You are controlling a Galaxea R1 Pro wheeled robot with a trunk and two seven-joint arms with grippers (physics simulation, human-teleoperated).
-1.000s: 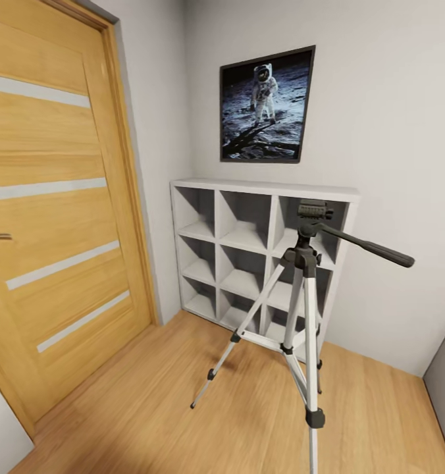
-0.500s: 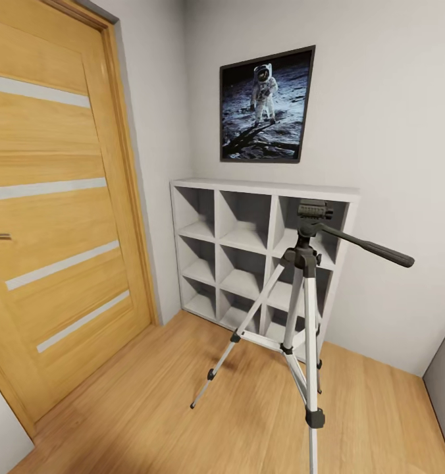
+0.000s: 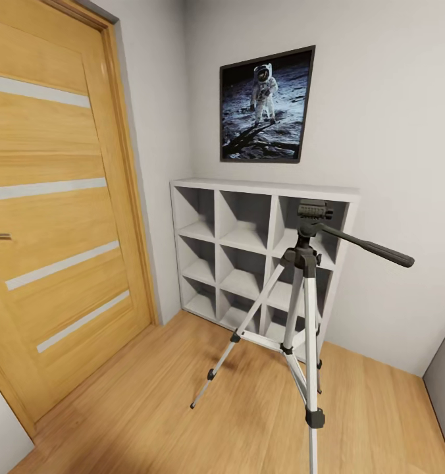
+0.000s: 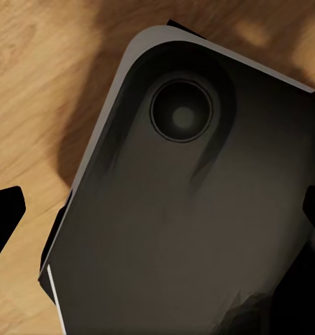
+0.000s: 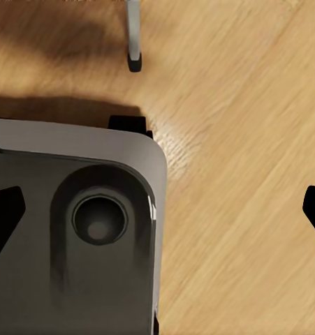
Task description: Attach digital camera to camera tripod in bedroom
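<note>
Against the white cube shelf (image 3: 249, 250) in the bedroom corner stands the camera tripod (image 3: 305, 309), its three silver legs spread on the wood floor (image 3: 150, 408) and its black pan handle (image 3: 364, 247) pointing right. An astronaut picture (image 3: 265, 105) hangs above the shelf, and a wooden door (image 3: 51, 217) is at left. Both wrist views look down on a dark robot base (image 4: 178, 223) over the floor; one tripod foot (image 5: 133, 42) shows by the right. Left pincer (image 4: 157, 216) and right pincer (image 5: 157, 209) tips sit wide apart, holding nothing.
</note>
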